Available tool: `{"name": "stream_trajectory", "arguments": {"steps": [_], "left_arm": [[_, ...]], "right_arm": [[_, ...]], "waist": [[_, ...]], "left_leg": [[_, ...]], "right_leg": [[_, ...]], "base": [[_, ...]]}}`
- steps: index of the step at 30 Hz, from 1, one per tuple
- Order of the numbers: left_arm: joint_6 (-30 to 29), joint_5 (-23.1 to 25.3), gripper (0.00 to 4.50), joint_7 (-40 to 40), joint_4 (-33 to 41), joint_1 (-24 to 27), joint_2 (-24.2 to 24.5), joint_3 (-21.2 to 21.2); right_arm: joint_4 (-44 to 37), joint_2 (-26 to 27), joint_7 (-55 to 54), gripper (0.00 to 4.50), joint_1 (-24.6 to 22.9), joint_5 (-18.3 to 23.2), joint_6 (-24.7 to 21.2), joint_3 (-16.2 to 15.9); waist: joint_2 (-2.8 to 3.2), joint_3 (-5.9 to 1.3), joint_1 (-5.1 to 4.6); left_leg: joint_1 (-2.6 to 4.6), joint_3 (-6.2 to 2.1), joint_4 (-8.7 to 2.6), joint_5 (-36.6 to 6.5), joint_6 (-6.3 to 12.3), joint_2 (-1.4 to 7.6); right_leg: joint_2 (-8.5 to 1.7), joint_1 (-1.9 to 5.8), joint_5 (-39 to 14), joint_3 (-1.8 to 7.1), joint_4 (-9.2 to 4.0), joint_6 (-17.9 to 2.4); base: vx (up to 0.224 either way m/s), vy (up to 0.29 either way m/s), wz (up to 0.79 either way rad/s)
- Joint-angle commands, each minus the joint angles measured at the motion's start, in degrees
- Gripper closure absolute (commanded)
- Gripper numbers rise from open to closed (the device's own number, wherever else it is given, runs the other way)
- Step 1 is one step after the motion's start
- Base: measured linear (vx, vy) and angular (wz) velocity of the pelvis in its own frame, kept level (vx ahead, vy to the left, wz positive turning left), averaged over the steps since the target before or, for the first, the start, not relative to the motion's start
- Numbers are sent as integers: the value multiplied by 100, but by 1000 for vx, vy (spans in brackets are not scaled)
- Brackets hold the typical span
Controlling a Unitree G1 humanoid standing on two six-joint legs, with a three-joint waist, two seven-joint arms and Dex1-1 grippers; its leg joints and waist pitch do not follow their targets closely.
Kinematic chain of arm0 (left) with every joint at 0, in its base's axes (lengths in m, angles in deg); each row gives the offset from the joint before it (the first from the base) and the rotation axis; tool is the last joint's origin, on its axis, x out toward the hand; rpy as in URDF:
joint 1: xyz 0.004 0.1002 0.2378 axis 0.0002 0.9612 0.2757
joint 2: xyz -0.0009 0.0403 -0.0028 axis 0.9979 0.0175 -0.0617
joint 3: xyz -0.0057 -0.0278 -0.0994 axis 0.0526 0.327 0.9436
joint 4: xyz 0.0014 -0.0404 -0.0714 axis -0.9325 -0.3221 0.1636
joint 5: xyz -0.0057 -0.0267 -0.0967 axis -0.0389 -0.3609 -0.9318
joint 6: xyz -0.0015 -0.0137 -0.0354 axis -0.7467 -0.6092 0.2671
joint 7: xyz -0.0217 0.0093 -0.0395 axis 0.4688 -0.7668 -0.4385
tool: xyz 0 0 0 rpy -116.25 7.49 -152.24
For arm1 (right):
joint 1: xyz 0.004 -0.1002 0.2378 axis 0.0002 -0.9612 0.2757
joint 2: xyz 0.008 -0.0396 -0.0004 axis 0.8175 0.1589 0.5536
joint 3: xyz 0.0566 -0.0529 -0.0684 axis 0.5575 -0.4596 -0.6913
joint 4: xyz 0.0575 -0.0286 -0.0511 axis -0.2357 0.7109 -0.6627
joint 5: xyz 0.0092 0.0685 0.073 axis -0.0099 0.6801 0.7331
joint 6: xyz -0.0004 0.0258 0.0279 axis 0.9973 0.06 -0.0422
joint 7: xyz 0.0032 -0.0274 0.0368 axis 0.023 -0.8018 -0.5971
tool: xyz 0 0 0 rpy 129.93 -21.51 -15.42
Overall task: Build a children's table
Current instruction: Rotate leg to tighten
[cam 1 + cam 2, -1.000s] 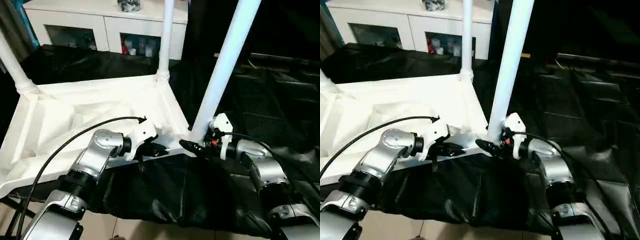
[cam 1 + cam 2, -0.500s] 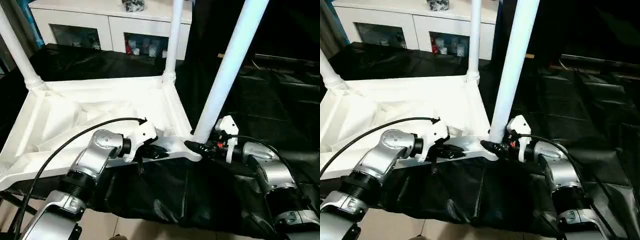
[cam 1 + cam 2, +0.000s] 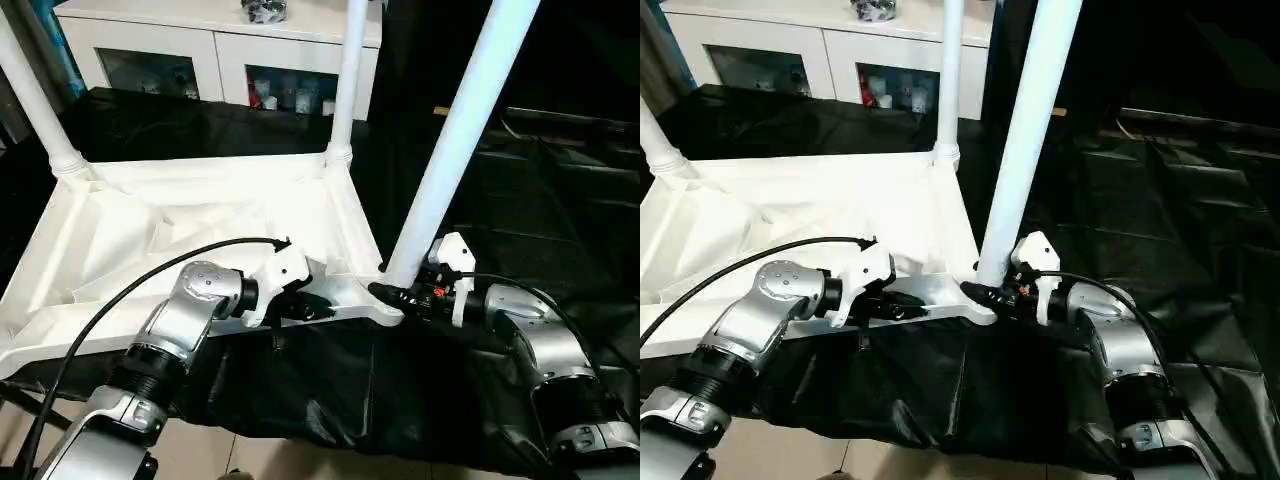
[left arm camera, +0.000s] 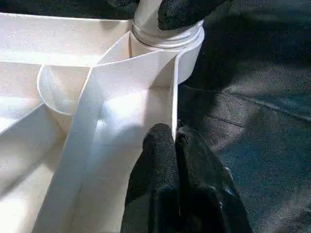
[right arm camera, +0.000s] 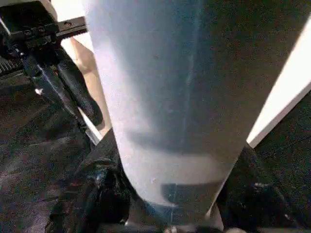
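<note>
- The children's table (image 3: 200, 220) is lying upside down at frame centre-left, legs pointing up.
- The left pincer (image 4: 176, 141) is pinching its rim wall tight.
- The right pincer (image 3: 392, 294) is gripping the near leg (image 3: 455, 140) at its base.
- Risk: an off-axis push jamming the leg in its socket.

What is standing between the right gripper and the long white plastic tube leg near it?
Nothing visible. The right gripper has one black finger on each side of the white tube leg, just above the corner socket.
</note>
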Motion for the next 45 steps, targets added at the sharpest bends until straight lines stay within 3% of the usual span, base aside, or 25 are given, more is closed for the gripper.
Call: {"name": "stream_trajectory", "arguments": {"steps": [1, 3, 5, 7, 10, 14, 16, 20, 21, 22, 26, 29, 34, 41, 42, 45], "left_arm": [[-103, -72, 450, 276, 87, -8, -88, 63], [-197, 11, 450, 621, -15, -83, -244, 90], [-221, 36, 450, 724, -53, -110, -299, 94], [-306, 118, 450, 1087, -186, -208, -502, 110], [-472, 247, 450, 1726, -481, -441, -967, 96], [-590, 315, 450, 2164, -734, -662, -1384, 59], [-573, 364, 450, 2337, -879, -779, -1525, 27], [-455, 447, 450, 2504, -1050, -936, -1629, -30], [-405, 458, 450, 2427, -1017, -917, -1561, -47], [-375, 472, 450, 2379, -1007, -901, -1516, -48], [-272, 459, 450, 2191, -924, -781, -1326, -22], [-139, 406, 450, 1906, -797, -650, -1086, -11], [182, 114, 450, 1105, -462, -400, -632, 8], [293, -42, 450, 478, -255, -243, -170, 55], [319, -58, 450, 388, -232, -222, -94, 68], [323, -69, 450, 329, -210, -210, -52, 67]], "right_arm": [[236, 224, -64, 255, -253, -55, -333, -269], [508, 489, -849, 255, -228, -170, -349, -136], [609, 572, -1100, 255, -206, -202, -355, -85], [951, 852, -1937, 255, -108, -276, -400, 99], [1670, 1408, -3386, 255, 258, -220, -472, 493], [2206, 1902, -4269, 255, 716, -116, -388, 711], [2402, 2096, -4593, 255, 945, -146, -335, 714], [2647, 2350, -4876, 255, 1284, -296, -112, 680], [2624, 2334, -4805, 199, 1288, -347, -4, 655], [2664, 2324, -4776, 186, 1308, -375, 82, 674], [2640, 2196, -4535, 157, 1283, -309, 257, 767], [2460, 1958, -4057, 135, 1198, -337, 345, 644], [2019, 1348, -3046, 110, 965, -532, 622, 306], [1050, 558, -1262, 110, 488, -392, 634, -40], [885, 438, -944, 110, 402, -297, 638, -63], [800, 379, -785, 110, 364, -232, 600, -76]], "waist": [[5, -286, 0], [0, -275, -12], [11, -243, -47], [27, -207, -106], [42, -200, -174], [40, -206, -182], [76, -219, -191], [57, -255, -184], [45, -266, -169], [43, -270, -163], [41, -275, -160], [45, -270, -182], [33, -281, -170], [17, -333, -100], [10, -313, -105], [10, -298, -100]], "left_leg": [[-17, -60, -281, -603, 424, 263], [-18, -62, -292, -682, 377, 258], [-3, -77, -326, -924, 239, 253], [37, -87, -362, -1345, 74, 250], [61, -138, -395, -1671, -129, 253], [82, -142, -395, -1859, -118, 244], [71, -143, -396, -1877, -123, 237], [39, -128, -385, -1688, -112, 238], [37, -115, -371, -1543, -69, 241], [7, -106, -367, -1404, -25, 238], [2, -89, -357, -1263, 66, 237], [-34, -93, -359, -1136, 147, 240], [-16, -63, -324, -904, 266, 249], [-68, -51, -234, -303, 612, 249], [-81, -47, -234, -329, 670, 243], [-71, -40, -243, -546, 632, 257]], "right_leg": [[-523, 294, -321, 316, -387, -1217], [-529, 292, -472, 320, -404, -1188], [-542, 272, -937, 315, -459, -1132], [-547, 230, -1773, 324, -548, -939], [-557, 197, -2331, 319, -587, -780], [-554, 164, -2382, 324, -625, -685], [-544, 161, -2181, 335, -616, -703], [-542, 191, -1645, 344, -547, -837], [-541, 195, -1401, 349, -530, -875], [-539, 220, -1151, 348, -502, -919], [-536, 238, -913, 343, -479, -1002], [-541, 269, -840, 342, -468, -1036], [-537, 261, -541, 344, -443, -1175], [-509, 303, 595, 341, -283, -1356], [-497, 292, 668, 330, -289, -1381], [-504, 283, 265, 318, -323, -1390]], "base": [[0, 0, 0], [0, 0, 0], [0, 0, 0], [0, 0, 0], [0, 0, 0], [0, 0, 0], [0, 0, 0], [0, 0, 0], [0, 0, 0], [0, 0, 0], [0, 0, 0], [0, 0, 0], [0, 0, 0], [0, 0, 0], [0, 0, 0], [0, 0, 0]]}}
